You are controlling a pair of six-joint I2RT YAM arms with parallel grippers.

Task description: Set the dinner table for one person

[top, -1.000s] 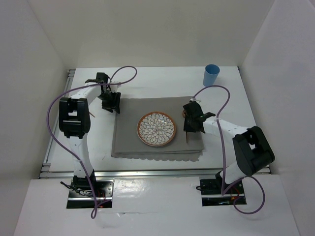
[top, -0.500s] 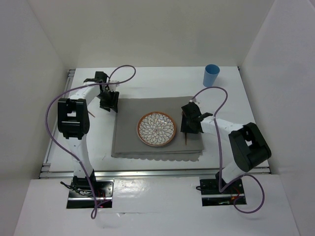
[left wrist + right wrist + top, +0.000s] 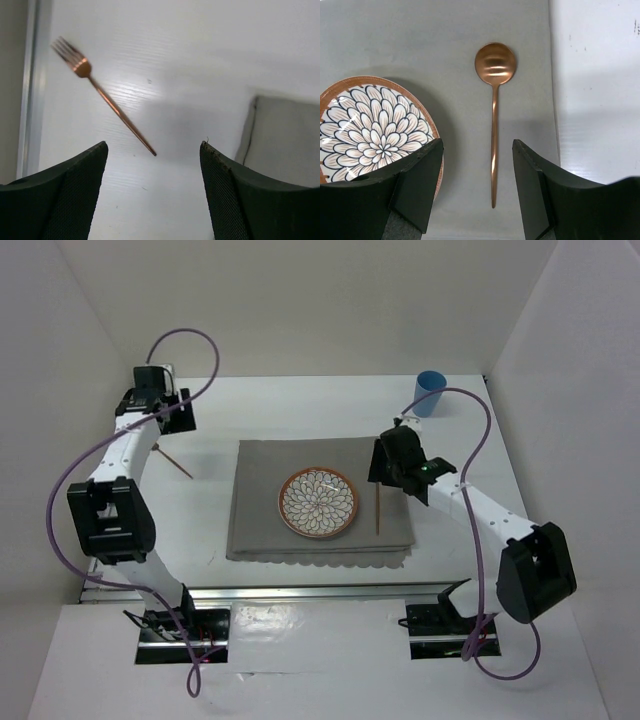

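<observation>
On the dinner table [image 3: 310, 410] lies a grey placemat [image 3: 260, 525] with a flower-patterned plate [image 3: 318, 502] at its middle. A copper spoon [image 3: 379, 508] lies on the mat just right of the plate, bowl toward the far side. My right gripper [image 3: 388, 464] hovers open above the spoon [image 3: 493, 125], whose handle runs between the fingers without touching them; the plate [image 3: 370, 125] is at its left. A copper fork [image 3: 176, 463] lies bare on the table left of the mat. My left gripper [image 3: 165, 418] hangs open and empty above the fork [image 3: 105, 97].
A blue cup [image 3: 430, 392] stands at the far right of the table. An aluminium rail [image 3: 27, 85] runs along the left edge close to the fork's tines. The placemat's corner [image 3: 285, 140] shows at the right of the left wrist view. White walls enclose the table.
My right gripper has opened and drawn back and up, leaving the spoon on the mat. My left arm has swung from the mat's far-left corner to the far left and opened wider.
</observation>
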